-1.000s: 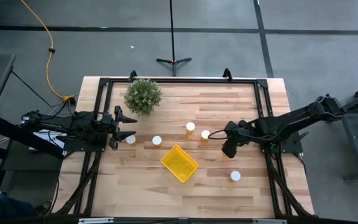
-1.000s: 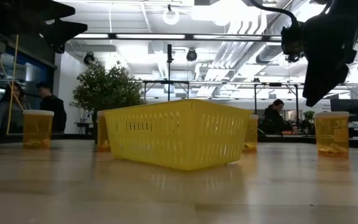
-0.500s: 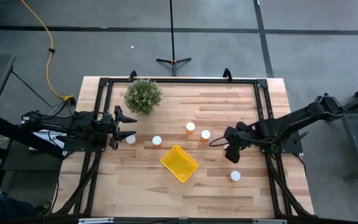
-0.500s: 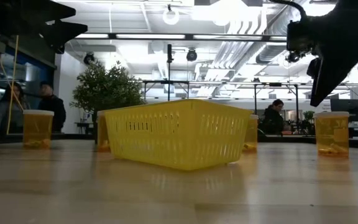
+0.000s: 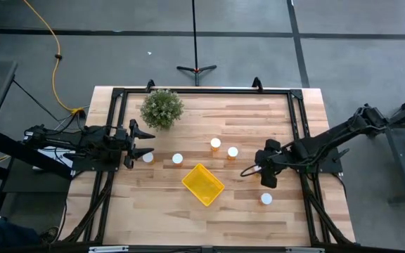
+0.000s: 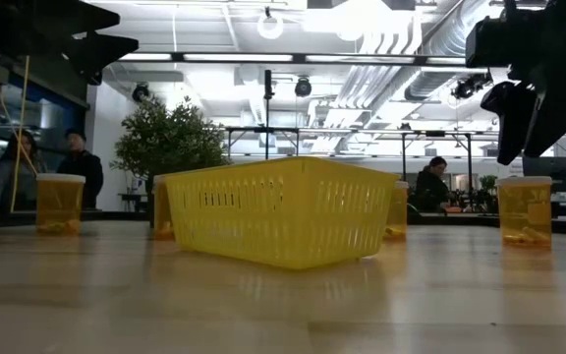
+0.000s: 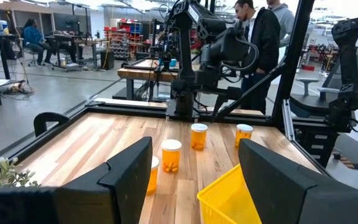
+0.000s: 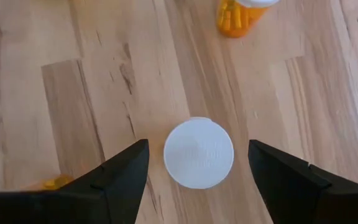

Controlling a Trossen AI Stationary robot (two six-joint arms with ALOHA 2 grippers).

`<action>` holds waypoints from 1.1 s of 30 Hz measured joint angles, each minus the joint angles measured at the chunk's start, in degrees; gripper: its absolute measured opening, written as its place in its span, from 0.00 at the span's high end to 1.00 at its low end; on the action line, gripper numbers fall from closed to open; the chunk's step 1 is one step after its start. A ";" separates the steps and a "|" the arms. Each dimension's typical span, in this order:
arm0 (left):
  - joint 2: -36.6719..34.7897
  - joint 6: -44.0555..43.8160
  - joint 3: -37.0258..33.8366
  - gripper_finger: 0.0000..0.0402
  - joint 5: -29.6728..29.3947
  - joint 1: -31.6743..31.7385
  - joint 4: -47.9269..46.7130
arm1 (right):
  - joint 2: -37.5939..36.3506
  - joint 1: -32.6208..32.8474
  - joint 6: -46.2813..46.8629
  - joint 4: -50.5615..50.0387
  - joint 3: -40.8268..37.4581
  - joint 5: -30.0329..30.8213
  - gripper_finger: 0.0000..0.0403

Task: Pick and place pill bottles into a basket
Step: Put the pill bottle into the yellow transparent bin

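The yellow basket point(image 5: 203, 184) sits mid-table, turned at an angle. Several orange pill bottles with white caps stand upright on the wood: one near right point(image 5: 266, 199), two past the basket point(image 5: 216, 144) point(image 5: 232, 152), two at the left point(image 5: 177, 159) point(image 5: 148, 157). My right gripper point(image 5: 266, 180) is open and points down over another bottle, just beyond the near-right one. That bottle's cap point(image 8: 198, 154) shows between the spread fingers, and the fingertips stay above it in the low view point(image 6: 525, 209). My left gripper point(image 5: 143, 144) is open and empty, by the leftmost bottle.
A round green potted plant point(image 5: 162, 109) stands at the far left of the table. A black frame point(image 5: 297, 119) runs round the table's edges. People show in the room beyond the table point(image 7: 261, 37). Bare wood lies along the near edge point(image 5: 209, 225).
My right gripper has gone from beside the two far bottles toward the table's near edge and a little right. It now hangs over the bottle just beyond the near-right one. The bottles and the basket have kept their places.
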 joint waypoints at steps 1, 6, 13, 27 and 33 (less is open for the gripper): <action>-0.01 -0.01 0.00 0.31 0.00 0.00 0.01 | 0.00 0.02 -0.34 0.16 0.00 0.20 0.34; 0.00 0.00 0.00 0.31 0.00 0.00 0.00 | 2.38 -0.09 -1.87 0.40 0.00 1.41 0.34; 0.00 0.00 0.00 0.31 0.02 0.00 -0.02 | 6.73 -0.42 -2.83 2.81 0.00 -1.14 0.34; 0.00 0.00 0.00 0.31 0.02 0.00 -0.02 | 10.99 -0.44 -4.16 1.58 0.00 -1.32 0.34; 0.00 0.00 0.00 0.31 0.02 0.00 -0.02 | 11.43 -0.44 -4.17 1.67 0.00 -1.74 0.36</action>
